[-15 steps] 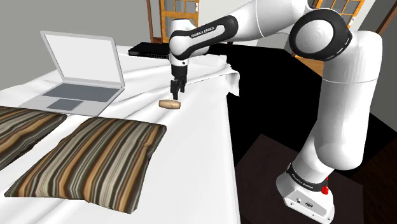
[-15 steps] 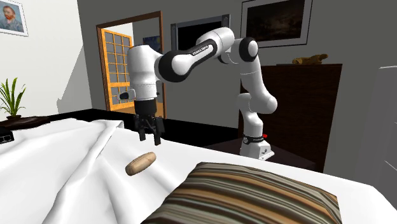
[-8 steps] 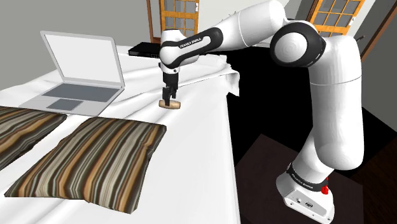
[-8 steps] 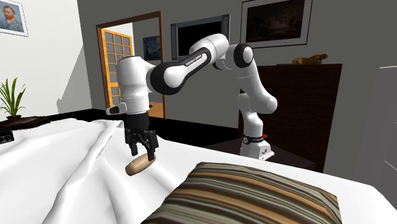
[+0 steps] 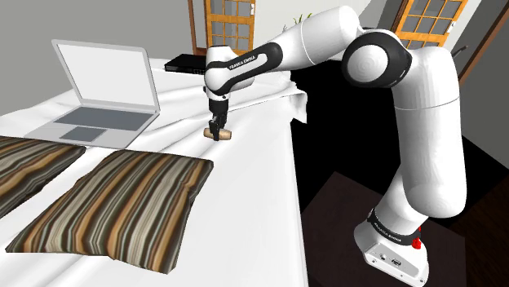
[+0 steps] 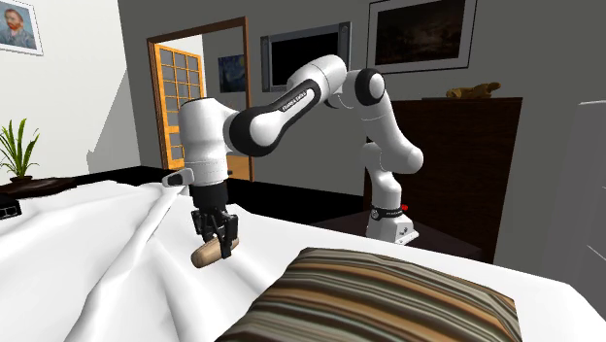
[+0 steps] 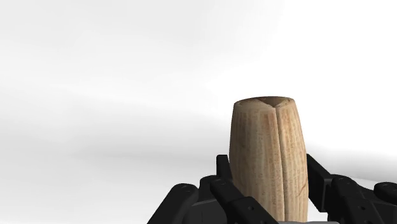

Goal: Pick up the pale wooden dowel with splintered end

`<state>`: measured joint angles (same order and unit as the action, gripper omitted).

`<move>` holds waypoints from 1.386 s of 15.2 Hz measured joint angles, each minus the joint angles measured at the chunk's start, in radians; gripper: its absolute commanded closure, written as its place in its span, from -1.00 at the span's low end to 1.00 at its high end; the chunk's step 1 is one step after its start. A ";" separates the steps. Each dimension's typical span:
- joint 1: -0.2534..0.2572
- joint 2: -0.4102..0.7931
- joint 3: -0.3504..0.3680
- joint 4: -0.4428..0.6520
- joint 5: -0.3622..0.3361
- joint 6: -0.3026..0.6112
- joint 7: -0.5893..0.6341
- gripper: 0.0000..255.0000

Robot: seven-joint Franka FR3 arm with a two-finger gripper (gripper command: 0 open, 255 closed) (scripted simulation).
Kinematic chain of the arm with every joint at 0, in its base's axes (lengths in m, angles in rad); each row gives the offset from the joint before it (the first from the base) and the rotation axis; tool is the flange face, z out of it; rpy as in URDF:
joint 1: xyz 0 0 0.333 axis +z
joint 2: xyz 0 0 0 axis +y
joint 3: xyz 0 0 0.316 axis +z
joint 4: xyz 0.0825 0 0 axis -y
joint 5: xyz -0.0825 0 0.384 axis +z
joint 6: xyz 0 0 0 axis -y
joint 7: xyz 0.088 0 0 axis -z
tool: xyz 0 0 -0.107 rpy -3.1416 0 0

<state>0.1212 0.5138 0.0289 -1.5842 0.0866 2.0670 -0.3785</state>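
Evidently dowel: light, stiff; is best taken mid-length.
Fingers: pinched on dowel, at four o'clock of laptop.

The dowel is a short, stubby piece of pale tan wood with fine grain lines; its blunt end shows a shallow split; it lies on its side on the white bed sheet, near the bed's edge; the black fingers clasp its two sides.

White-sheeted bed, open laptop, two brown striped pillows, pale wooden dowel near the bed's edge
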 measured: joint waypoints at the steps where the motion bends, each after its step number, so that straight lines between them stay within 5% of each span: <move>1: 0.000 0.000 0.000 0.000 0.000 0.000 0.000 1.00; 9: 0.000 -0.008 0.000 0.003 0.000 -0.011 0.001 1.00; 21: -0.002 -0.054 -0.001 0.092 -0.004 -0.147 0.011 1.00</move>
<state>0.1196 0.4593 0.0280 -1.4917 0.0829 1.9200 -0.3675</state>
